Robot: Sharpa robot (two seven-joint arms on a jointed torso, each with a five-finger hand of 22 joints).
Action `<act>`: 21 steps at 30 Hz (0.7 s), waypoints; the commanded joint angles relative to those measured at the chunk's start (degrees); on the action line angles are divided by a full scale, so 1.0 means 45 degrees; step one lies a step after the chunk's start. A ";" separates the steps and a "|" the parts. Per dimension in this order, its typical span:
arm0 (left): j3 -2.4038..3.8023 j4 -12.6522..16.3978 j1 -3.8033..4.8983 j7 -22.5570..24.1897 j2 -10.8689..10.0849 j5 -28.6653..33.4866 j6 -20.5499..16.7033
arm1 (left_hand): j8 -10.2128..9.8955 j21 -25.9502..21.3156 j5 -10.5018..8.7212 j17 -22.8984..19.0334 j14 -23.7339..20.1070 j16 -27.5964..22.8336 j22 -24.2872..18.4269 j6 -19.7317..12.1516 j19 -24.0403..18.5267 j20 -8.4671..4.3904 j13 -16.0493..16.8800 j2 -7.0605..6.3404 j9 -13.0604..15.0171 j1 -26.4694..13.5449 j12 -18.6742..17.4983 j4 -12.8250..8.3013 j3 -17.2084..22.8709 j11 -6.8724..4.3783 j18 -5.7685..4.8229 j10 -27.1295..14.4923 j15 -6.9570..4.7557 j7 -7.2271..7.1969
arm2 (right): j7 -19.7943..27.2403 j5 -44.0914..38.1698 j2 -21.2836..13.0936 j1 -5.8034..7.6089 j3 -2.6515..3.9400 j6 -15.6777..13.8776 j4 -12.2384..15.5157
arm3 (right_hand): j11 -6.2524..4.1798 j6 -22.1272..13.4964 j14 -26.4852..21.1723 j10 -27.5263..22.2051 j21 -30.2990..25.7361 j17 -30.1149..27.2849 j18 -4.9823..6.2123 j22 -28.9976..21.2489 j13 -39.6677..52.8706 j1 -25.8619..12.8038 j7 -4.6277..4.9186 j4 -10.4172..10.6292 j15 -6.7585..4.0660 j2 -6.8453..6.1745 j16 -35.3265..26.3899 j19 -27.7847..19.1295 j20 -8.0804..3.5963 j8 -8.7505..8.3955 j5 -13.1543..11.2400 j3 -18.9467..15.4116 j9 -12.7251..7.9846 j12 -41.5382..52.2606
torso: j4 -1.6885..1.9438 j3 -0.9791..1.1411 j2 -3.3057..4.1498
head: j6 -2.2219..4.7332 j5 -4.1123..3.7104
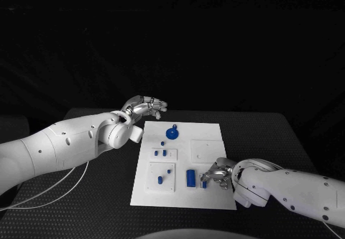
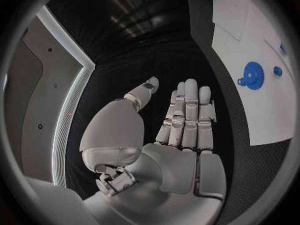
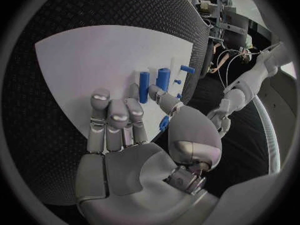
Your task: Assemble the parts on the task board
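Your right hand (image 1: 218,175) sits low over the near right part of the board (image 1: 208,130), fingers curled down beside a small blue part (image 1: 204,184). From the right wrist view, that hand (image 3: 134,135) has its fingers partly bent over the white surface, and you cannot tell whether it pinches the small blue piece (image 3: 164,123) showing by the thumb. Just beside it on the board lies a longer blue block (image 1: 190,178), with two short pegs (image 1: 164,174) standing in the raised square further left. Toward the board's far end you have a round blue gear (image 1: 172,133), and a pair of small blue pieces (image 1: 163,152) in the square below it.

Your left hand (image 1: 146,106) hovers off the board's far left corner, above the table (image 1: 86,189), holding nothing, fingers straight and close with the thumb apart. In the left wrist view the hand (image 2: 181,130) is flat, with the gear (image 2: 252,75) well apart from it.
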 commanded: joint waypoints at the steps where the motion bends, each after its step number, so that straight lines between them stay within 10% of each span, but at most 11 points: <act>1: 0.0008 0.0036 0.0010 0.0069 0.0007 0.0058 0.0166 | 0.0054 -0.0060 0.0034 0.0013 0.0031 -0.0065 0.0019 -0.0109 0.0056 0.0011 -0.0019 0.0024 -0.0021 -0.0111 0.0004 0.0073 -0.0019 0.0058 0.0197 -0.0033 0.0019 0.0010 | 0.0098 -0.0071 0.0023 -0.0034 -0.0014 0.0111 0.0047 | -0.0024 0.0088 -0.0025 -0.0102 -0.0074 -0.0015 0.0374 0.0063 -0.0012 -0.0110 0.0014 -0.0004 -0.0098 -0.0058 -0.0071 -0.0023 -0.0101 -0.0084 -0.0093 -0.0049 -0.0014 -0.0045 | 0.0002 -0.0002 -0.0001 | 0.0000 0.0010; 19: 0.0008 0.0032 0.0010 0.0042 0.0017 0.0058 0.0207 | 0.0059 -0.0069 0.0033 0.0023 0.0031 -0.0070 0.0029 -0.0118 0.0058 0.0013 -0.0019 0.0032 -0.0027 -0.0130 0.0005 0.0104 -0.0022 0.0059 0.0195 -0.0033 0.0020 0.0012 | 0.0436 -0.0272 0.0034 -0.0045 -0.0013 -0.0146 0.0095 | -0.0033 0.0119 -0.0027 -0.0109 -0.0080 -0.0015 0.0374 0.0061 -0.0011 -0.0109 0.0006 -0.0007 -0.0106 -0.0137 -0.0080 -0.0021 -0.0108 -0.0088 -0.0223 -0.0049 -0.0015 -0.0050 | -0.0002 -0.0002 -0.0001 | 0.0010 0.0084; 21: 0.0008 0.0032 0.0010 0.0029 0.0012 0.0058 0.0208 | 0.0059 -0.0071 0.0033 0.0025 0.0032 -0.0071 0.0030 -0.0120 0.0058 0.0013 -0.0019 0.0034 -0.0028 -0.0134 0.0005 0.0109 -0.0022 0.0059 0.0195 -0.0033 0.0020 0.0013 | 0.0514 -0.0254 0.0030 -0.0045 -0.0013 -0.0225 0.0107 | -0.0020 0.0106 -0.0031 -0.0147 -0.0095 -0.0019 0.0374 0.0048 -0.0035 -0.0174 -0.0001 0.0110 -0.0110 -0.0511 -0.0095 -0.0008 -0.0112 -0.0115 -0.0424 -0.0061 -0.0025 -0.0089 | 0.0001 -0.0003 -0.0002 | 0.0006 0.0097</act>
